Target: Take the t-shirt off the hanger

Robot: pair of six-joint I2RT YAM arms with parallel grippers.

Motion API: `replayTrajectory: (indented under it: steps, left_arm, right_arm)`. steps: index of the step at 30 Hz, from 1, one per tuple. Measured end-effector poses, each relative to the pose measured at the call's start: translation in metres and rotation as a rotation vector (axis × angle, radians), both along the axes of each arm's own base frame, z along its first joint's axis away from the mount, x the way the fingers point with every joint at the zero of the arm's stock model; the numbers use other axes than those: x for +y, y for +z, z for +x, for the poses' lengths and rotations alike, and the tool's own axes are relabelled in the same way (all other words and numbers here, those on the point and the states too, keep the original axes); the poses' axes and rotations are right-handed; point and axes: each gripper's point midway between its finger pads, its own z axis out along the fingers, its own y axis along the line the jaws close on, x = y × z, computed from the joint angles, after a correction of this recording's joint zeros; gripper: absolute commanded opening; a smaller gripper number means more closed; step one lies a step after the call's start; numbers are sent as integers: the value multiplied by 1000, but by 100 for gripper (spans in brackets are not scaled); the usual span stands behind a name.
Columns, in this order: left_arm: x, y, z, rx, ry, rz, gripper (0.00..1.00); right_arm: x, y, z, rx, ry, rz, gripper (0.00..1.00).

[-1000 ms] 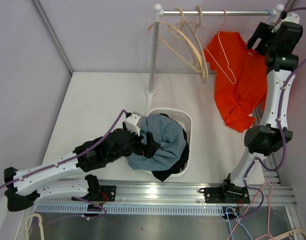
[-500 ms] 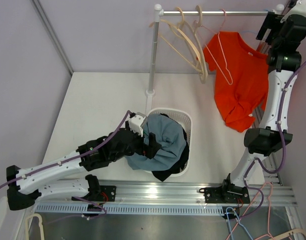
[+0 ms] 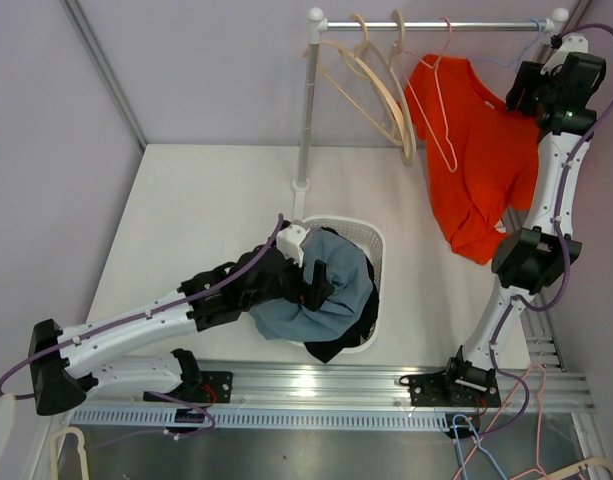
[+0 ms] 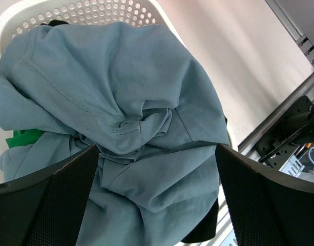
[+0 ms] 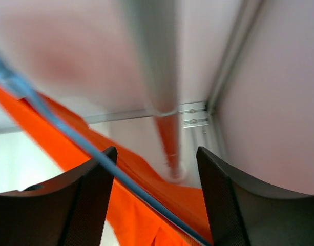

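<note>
Top view: one rail (image 3: 436, 24) on two upright posts (image 3: 308, 110); two pale hangers (image 3: 381, 90) and one pink wire hanger (image 3: 441, 120) hang bare; one orange t-shirt (image 3: 486, 160) hangs at the rail's right end, on its hanger; right gripper (image 3: 521, 90) raised just beside the shirt's shoulder; one white basket (image 3: 371, 235) on the table (image 3: 206, 210), holding one blue-grey shirt (image 3: 331, 290) over one black garment (image 3: 331, 350); left gripper (image 3: 311, 280) above that heap. Left wrist view: both fingers (image 4: 44, 205) spread wide, gripping nothing; a scrap of green cloth (image 4: 21, 138) under the blue-grey shirt. Right wrist view, blurred: fingers (image 5: 69, 205) apart; one blue hanger wire (image 5: 59, 128) crosses the gap over the orange cloth; contact cannot be told.
</note>
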Motion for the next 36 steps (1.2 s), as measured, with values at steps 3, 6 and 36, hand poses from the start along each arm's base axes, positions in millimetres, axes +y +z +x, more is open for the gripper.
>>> replayTrajectory:
  steps: [3,6,36]
  left_arm:
    - [-2,2,0,-6,-8,-6,99]
    - [-3,3,0,-8,-13,-13,100]
    - [-1,10,-2,-31,-29,-35,100]
  right_arm:
    - [18,0,-5,1,67,32,67]
    - [36,5,-13,2,106,43,68]
    - [58,36,29,-157,-47,-26,0]
